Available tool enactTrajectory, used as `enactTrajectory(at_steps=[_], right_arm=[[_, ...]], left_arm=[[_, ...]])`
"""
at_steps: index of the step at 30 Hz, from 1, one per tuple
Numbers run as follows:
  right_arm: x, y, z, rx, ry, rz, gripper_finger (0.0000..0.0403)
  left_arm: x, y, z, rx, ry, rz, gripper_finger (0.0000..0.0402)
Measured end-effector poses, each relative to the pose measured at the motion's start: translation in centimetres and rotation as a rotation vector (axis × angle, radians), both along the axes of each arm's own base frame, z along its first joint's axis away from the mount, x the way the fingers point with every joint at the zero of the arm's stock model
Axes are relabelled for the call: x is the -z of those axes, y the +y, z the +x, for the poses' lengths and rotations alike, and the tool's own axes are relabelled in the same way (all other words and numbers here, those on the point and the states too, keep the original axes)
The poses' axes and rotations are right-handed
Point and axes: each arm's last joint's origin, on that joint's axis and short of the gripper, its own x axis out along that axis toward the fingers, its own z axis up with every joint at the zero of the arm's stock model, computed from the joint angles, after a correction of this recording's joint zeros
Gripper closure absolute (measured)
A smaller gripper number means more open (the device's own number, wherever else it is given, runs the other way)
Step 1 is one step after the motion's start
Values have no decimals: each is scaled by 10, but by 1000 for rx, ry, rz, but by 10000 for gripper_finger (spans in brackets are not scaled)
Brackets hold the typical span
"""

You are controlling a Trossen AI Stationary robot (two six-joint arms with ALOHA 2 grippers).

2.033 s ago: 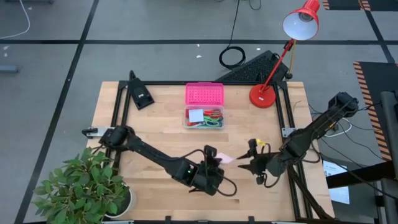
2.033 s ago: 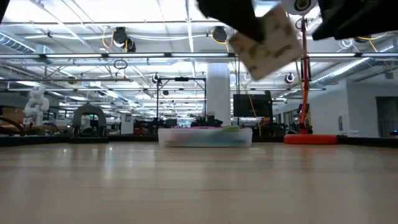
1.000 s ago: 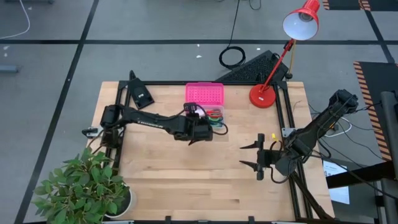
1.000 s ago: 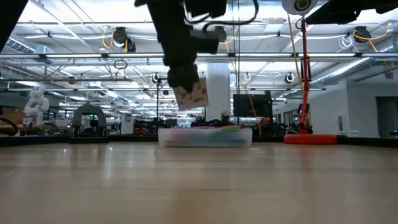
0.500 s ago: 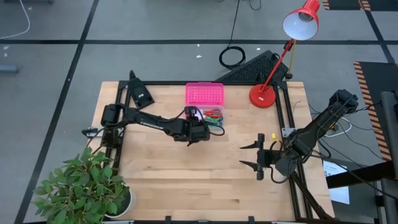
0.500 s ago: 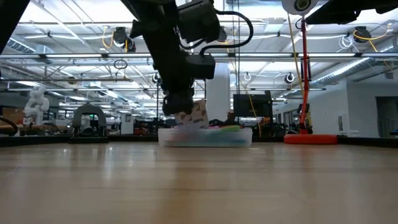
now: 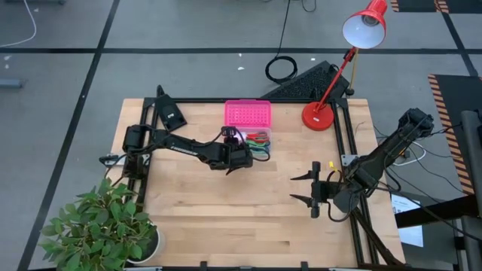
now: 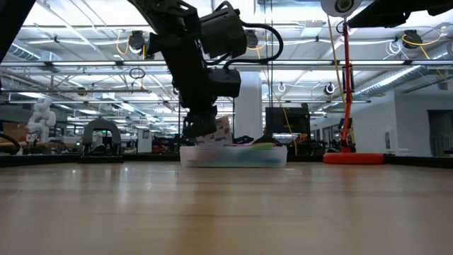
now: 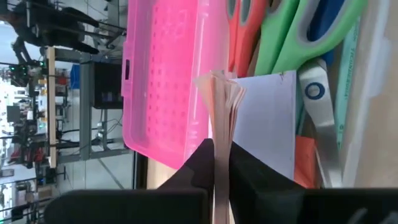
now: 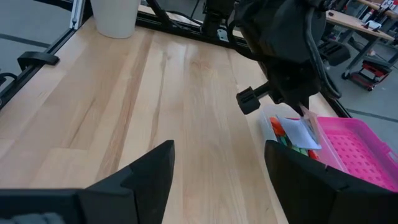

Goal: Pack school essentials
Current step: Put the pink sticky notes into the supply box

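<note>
A clear box [image 7: 247, 143] with its pink lid [image 7: 247, 114] open toward the far edge stands at the table's far middle. In it lie scissors with green and red handles [image 9: 273, 37] and a pale blue notepad [image 9: 267, 118]. My left gripper [image 7: 235, 141] is over the box's left part, shut on a pink notepad [image 8: 221, 130]. My right gripper [image 7: 305, 190] hovers open over the table's right middle, nothing between its fingers [image 10: 149, 180]. My left gripper pinches the pink notepad's two flat faces [image 9: 221, 134] between its two fingers, at one edge of the pad. The fingers point down into the box. The pad stands on edge below them, its lower end [image 8: 218, 140] at the box's rim; whether it touches the contents I cannot tell.
A red desk lamp [image 7: 331, 75] stands at the far right corner, and a potted plant [image 7: 105, 226] fills the near left corner. A black holder [image 7: 169, 113] sits at the far left. Bare wood lies across the near half of the table [image 7: 226, 218].
My left gripper has carried the pink notepad from the table's near middle toward the far edge, over the box. In the last second it has gone down, so the pad now reaches the box's rim. It has stayed shut on the pad.
</note>
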Motion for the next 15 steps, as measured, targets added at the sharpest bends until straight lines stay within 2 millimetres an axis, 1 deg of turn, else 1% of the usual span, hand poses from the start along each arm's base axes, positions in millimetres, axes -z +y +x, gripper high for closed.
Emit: enactTrajectory(at_steps=[5,11,15], right_arm=[[0,0,0,0,0,0,161],[0,0,0,0,0,0,161],[0,0,0,0,0,0,161]], left_arm=[[0,2,1,0,-15,-16,348],[1,4,1,10,-8,-54,349],[2,3,1,30,-7,-88,335]])
